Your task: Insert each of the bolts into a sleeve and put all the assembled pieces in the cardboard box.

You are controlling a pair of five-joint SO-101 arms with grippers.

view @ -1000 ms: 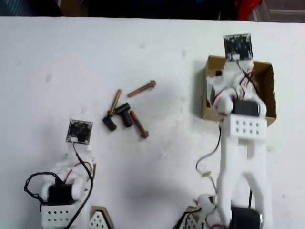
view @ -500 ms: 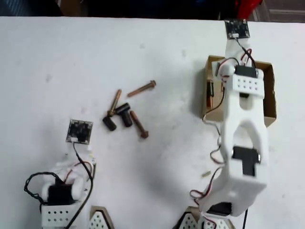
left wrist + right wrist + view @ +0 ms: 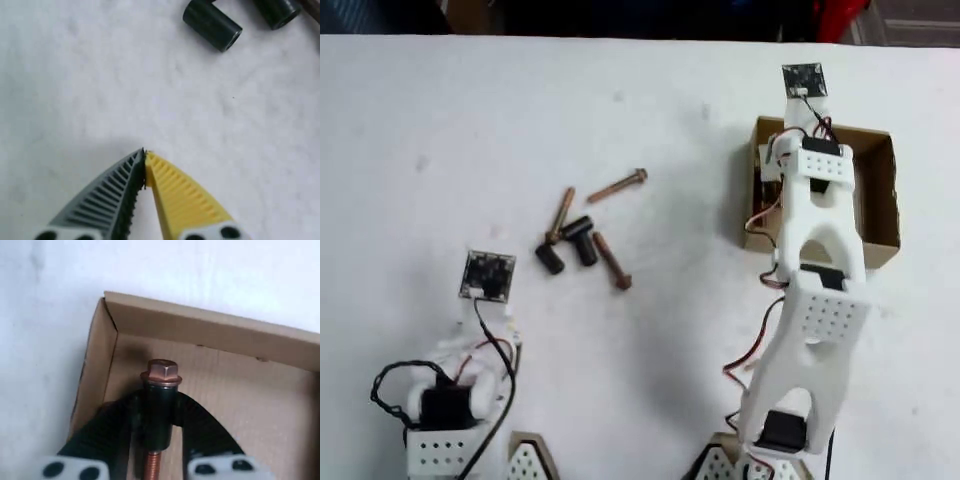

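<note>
The assembled piece, a copper bolt [image 3: 161,371] seated in a black sleeve [image 3: 159,415], is clamped between the fingers of the right gripper [image 3: 159,405]. The hex head points away from the wrist and the threaded end protrudes toward it. The piece sits within the outline of the open cardboard box [image 3: 200,322], near one corner; contact with the box floor cannot be determined. In the high view the right arm [image 3: 815,300] extends over the box. Three loose bolts [image 3: 617,185] and three loose sleeves [image 3: 582,240] lie clustered on the white table [image 3: 420,120], well apart from the box. The left gripper [image 3: 144,156] sits over the table near the loose sleeves — its grey and yellow fingers pressed together, holding nothing.
</note>
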